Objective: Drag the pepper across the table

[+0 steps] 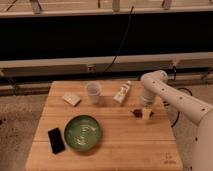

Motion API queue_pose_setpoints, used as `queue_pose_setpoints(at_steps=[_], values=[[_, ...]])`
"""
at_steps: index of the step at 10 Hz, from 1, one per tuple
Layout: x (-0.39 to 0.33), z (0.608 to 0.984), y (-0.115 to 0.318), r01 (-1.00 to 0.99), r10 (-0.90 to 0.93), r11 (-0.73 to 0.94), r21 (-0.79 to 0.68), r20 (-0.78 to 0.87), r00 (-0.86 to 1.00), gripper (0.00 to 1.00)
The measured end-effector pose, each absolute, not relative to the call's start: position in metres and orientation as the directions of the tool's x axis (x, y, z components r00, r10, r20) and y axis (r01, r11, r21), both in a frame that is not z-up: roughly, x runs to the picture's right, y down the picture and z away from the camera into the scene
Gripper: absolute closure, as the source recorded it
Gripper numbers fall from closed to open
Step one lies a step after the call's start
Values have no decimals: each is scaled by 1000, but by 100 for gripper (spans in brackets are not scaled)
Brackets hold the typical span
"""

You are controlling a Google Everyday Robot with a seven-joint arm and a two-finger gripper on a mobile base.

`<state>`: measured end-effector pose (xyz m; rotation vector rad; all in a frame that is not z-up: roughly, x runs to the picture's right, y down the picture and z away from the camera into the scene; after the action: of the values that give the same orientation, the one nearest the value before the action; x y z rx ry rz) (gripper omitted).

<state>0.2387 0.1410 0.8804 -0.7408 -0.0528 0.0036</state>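
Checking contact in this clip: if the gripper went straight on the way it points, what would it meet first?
Likely the table, right beside the pepper; the gripper points down, close above the wood. Depth is unclear.
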Motion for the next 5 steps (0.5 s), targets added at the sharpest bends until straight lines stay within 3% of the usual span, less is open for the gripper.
queue_pose_setpoints(at_steps=[5], values=[[238,886,139,26,16,731,-682,54,998,20]])
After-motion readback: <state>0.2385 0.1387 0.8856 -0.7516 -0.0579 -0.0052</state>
